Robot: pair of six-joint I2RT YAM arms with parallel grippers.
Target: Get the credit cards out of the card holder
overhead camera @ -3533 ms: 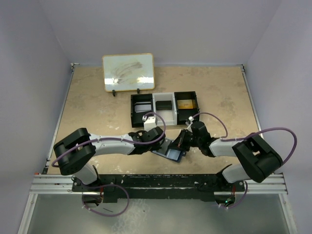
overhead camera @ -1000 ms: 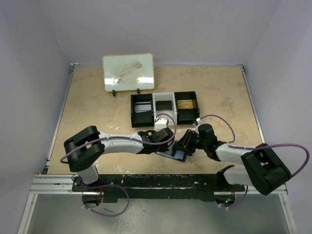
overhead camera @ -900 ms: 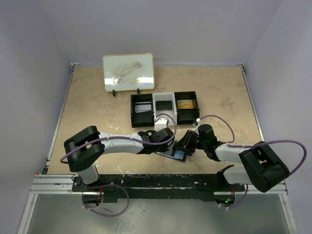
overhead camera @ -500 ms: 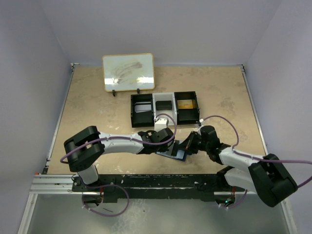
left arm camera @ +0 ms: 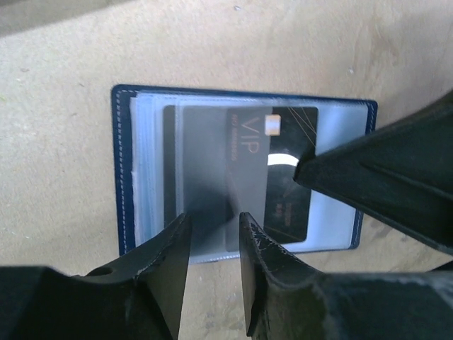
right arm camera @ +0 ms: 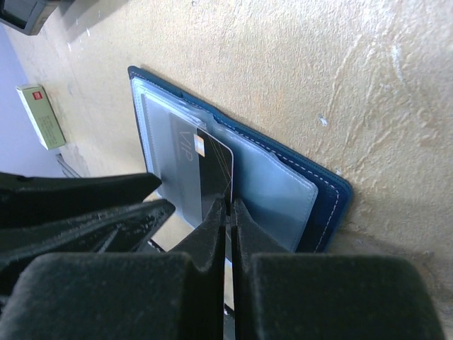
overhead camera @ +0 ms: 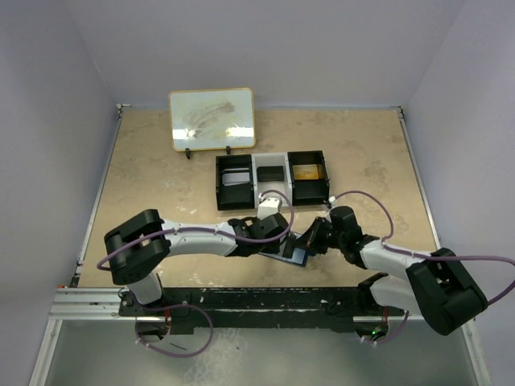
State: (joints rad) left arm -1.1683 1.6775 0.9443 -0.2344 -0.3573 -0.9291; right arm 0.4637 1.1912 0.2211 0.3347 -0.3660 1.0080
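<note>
The dark navy card holder (overhead camera: 294, 255) lies open and flat on the table near the front edge, between my two grippers. Its pale blue-grey pockets (left arm camera: 333, 127) face up. A black credit card (left arm camera: 290, 191) marked VIP sticks partly out of a clear sleeve. My right gripper (right arm camera: 228, 205) is shut on that card's (right arm camera: 212, 166) exposed edge, and its fingers (left arm camera: 375, 170) show from the right in the left wrist view. My left gripper (left arm camera: 212, 225) is open just over the holder's (left arm camera: 124, 170) near edge, nothing between its fingers.
A black three-compartment tray (overhead camera: 271, 178) stands just behind the grippers, with a framed whiteboard (overhead camera: 212, 118) farther back. A small pale box with a red end (right arm camera: 42, 117) lies on the table to the left in the right wrist view.
My right gripper opened, then shut on the black card's edge. My left gripper, shut a moment ago, has parted its jaws. The card holder has shifted a little to the right.
</note>
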